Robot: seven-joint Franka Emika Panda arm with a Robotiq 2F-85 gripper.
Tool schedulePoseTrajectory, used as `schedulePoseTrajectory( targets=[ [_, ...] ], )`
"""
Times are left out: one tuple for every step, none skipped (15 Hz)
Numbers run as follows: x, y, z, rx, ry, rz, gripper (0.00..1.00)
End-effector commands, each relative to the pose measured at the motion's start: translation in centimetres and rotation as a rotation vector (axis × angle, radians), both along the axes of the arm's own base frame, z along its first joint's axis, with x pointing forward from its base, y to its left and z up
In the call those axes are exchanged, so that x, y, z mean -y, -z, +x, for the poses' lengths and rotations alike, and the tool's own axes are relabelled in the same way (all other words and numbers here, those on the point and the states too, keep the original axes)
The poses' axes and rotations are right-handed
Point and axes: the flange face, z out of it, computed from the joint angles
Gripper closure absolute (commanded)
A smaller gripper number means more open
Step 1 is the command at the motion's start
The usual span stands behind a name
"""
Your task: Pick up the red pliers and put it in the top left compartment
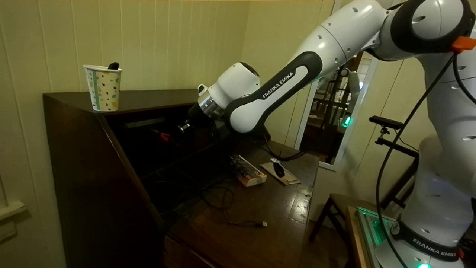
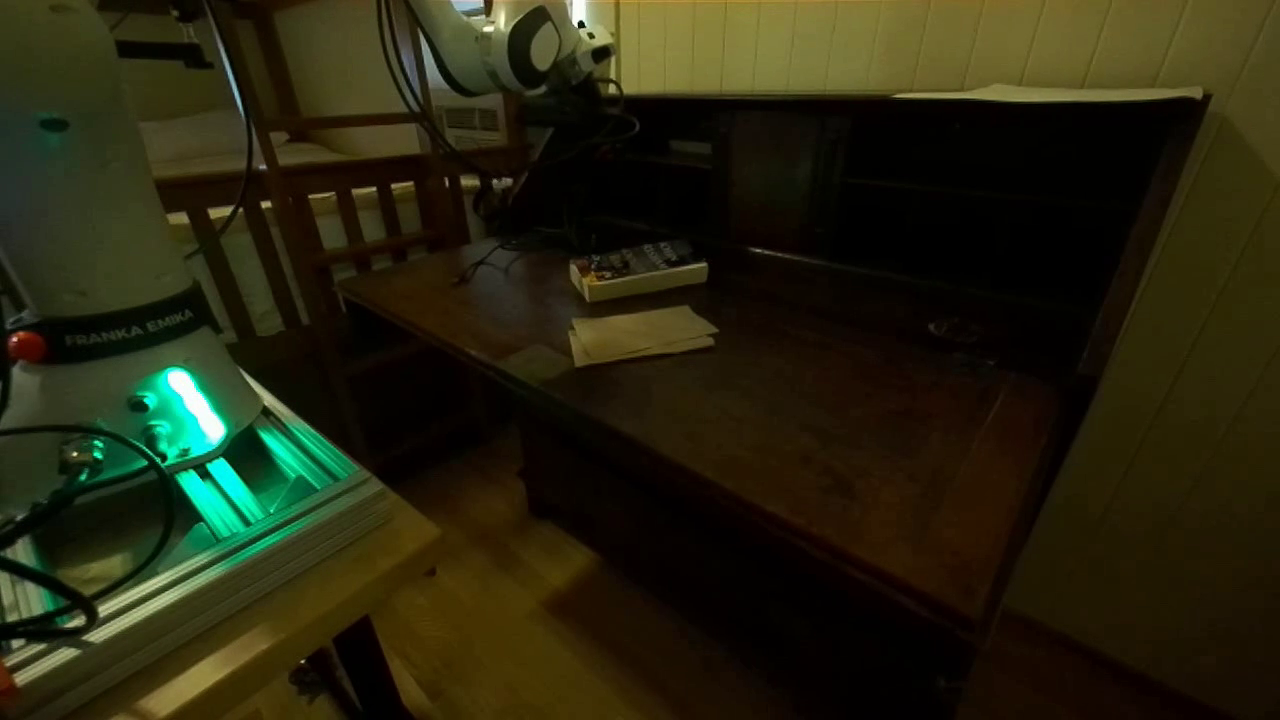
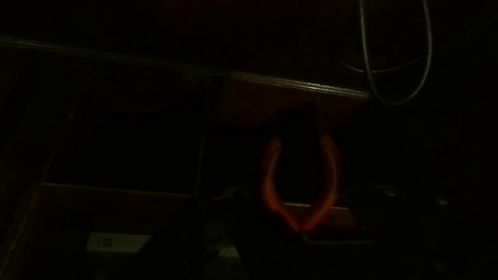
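The red pliers point(image 1: 165, 137) show as a small red patch in the dark upper left of the desk hutch point(image 1: 74, 156). In the wrist view the red plier handles point(image 3: 271, 194) point to the picture's top, and their head is lost in darkness. My gripper point(image 1: 177, 133) reaches into the hutch right beside the pliers. In the wrist view the gripper point(image 3: 311, 227) is a dark shape on both sides of the pliers' lower end; grip or gap is too dark to tell. A shelf edge point(image 3: 116, 189) crosses behind. The upper left compartment holds a pale strip point(image 3: 116, 242).
A patterned cup point(image 1: 104, 89) stands on the hutch top. A book point(image 1: 248, 171), an envelope point(image 1: 288, 178), and a loose cable point(image 1: 227, 208) lie on the desk. Cable loops point(image 3: 428, 42) show in the wrist view. Hutch walls and shelves surround the gripper.
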Motion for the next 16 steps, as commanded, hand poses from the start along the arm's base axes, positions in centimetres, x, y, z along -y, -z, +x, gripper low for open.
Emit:
schedulePoseTrajectory(
  targets=[
    [-0.4,0.3,0.7,0.028,-0.005,0.001,0.71],
    [-0.6,0.4,0.8,0.031,-0.008,0.001,0.71],
    [-0.6,0.3,1.0,0.041,-0.004,-0.008,0.71],
    [-0.4,0.2,1.2,0.053,-0.002,-0.017,0.71],
    [-0.3,-0.1,1.7,0.073,-0.003,-0.029,0.71],
    [-0.1,-0.5,2.2,0.099,0.001,-0.043,0.71],
    [0.0,-0.9,2.7,0.119,0.002,-0.054,0.71],
    [0.0,-1.2,3.5,0.135,0.004,-0.067,0.71],
    [-0.2,-1.4,4.1,0.145,0.002,-0.078,0.71],
    [-0.7,-1.4,4.8,0.147,-0.009,-0.089,0.71],
    [-1.3,-1.4,5.4,0.153,-0.018,-0.096,0.71],
    [-2.1,-1.1,6.0,0.155,-0.031,-0.097,0.71],
    [-2.9,-1.0,6.4,0.156,-0.042,-0.097,0.71],
    [-3.7,-0.7,6.8,0.155,-0.055,-0.094,0.71],
    [-4.4,-0.4,7.2,0.153,-0.066,-0.092,0.71],
    [-4.9,-0.1,7.5,0.153,-0.072,-0.093,0.71]
  ],
)
